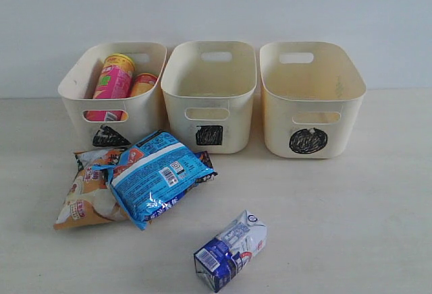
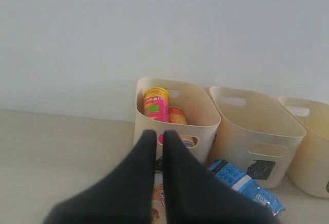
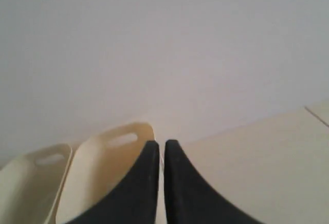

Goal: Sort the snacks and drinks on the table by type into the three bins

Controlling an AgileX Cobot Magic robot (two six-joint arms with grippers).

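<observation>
Two grippers, both closed w/ nothing between the fingers: left gripper (image 2: 157, 134) and right gripper (image 3: 161, 144). Nearest you, the blue-and-white carton (image 1: 231, 250) lies on its side on the table (image 1: 351, 226), well apart from the rest. It's prob. stiff but crushable, so pinch across the flat faces at mid-body. Behind it, the blue packet (image 1: 154, 176) overlaps the orange-and-white packet (image 1: 84, 199). Both look light, soft and slippery, so take the blue one first, by a sealed edge. Farthest back, the triangle bin (image 1: 138, 122) holds the pink tube (image 1: 111, 85) and yellow tube (image 1: 143, 83). The square bin (image 1: 229, 129) and circle bin (image 1: 280, 129) look empty.
</observation>
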